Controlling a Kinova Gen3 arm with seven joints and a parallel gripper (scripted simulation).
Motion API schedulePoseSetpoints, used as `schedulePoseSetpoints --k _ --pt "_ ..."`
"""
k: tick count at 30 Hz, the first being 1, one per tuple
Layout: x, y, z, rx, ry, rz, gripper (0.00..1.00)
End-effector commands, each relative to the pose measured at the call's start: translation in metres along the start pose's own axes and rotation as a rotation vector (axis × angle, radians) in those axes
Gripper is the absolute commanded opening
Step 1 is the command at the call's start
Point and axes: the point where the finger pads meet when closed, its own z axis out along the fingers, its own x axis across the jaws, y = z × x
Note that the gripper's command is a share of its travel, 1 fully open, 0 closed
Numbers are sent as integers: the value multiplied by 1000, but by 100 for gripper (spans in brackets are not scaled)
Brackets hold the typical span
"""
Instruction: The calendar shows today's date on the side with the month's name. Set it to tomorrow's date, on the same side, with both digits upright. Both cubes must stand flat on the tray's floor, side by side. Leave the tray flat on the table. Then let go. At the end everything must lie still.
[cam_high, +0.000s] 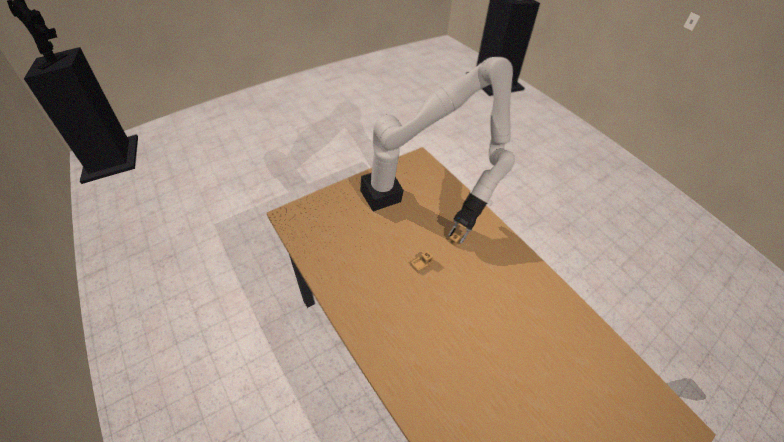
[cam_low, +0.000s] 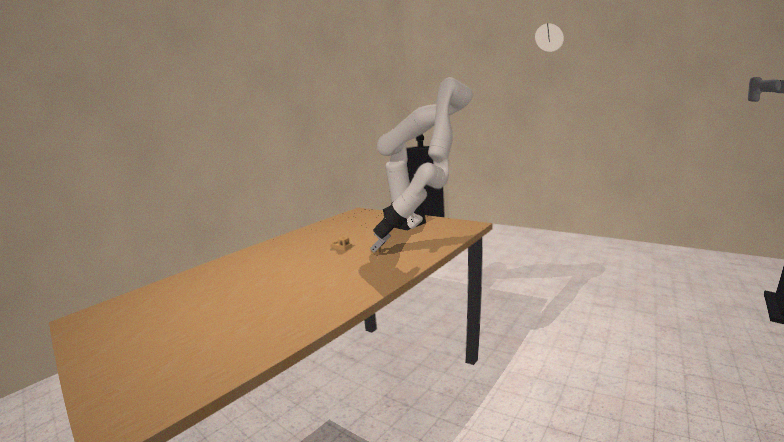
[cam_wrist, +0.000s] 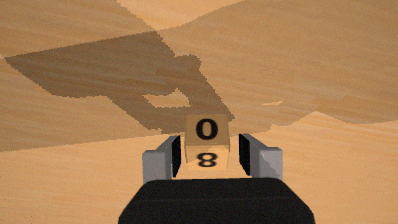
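Note:
My gripper (cam_high: 458, 235) (cam_low: 375, 248) (cam_wrist: 209, 148) is open and tilted, low over the table. A loose wooden cube (cam_wrist: 207, 137) lies between its fingers, with a gap on both sides in the wrist view. Its shaded face shows 0 and its brighter face, lower in that view, shows 8; both digits read upright there. The small wooden tray (cam_high: 418, 265) stands on the table apart from the gripper. Another cube (cam_high: 427, 256) (cam_low: 344, 241) is at one end of the tray, with a dark mark too small to read. The tray is outside the wrist view.
The arm's black base (cam_high: 381, 192) stands at one end of the wooden table (cam_high: 494, 340) (cam_low: 219, 323). The table's long edge runs beyond the gripper on the side away from the tray. Shadows of the arm lie around the loose cube. Black pedestals stand off the table.

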Motion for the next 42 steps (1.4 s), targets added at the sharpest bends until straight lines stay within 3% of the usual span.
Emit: schedulePoseSetpoints --k 1,42 --pt "1 -6 3 7 1 10 90" --pt "0 -8 6 6 0 10 90"
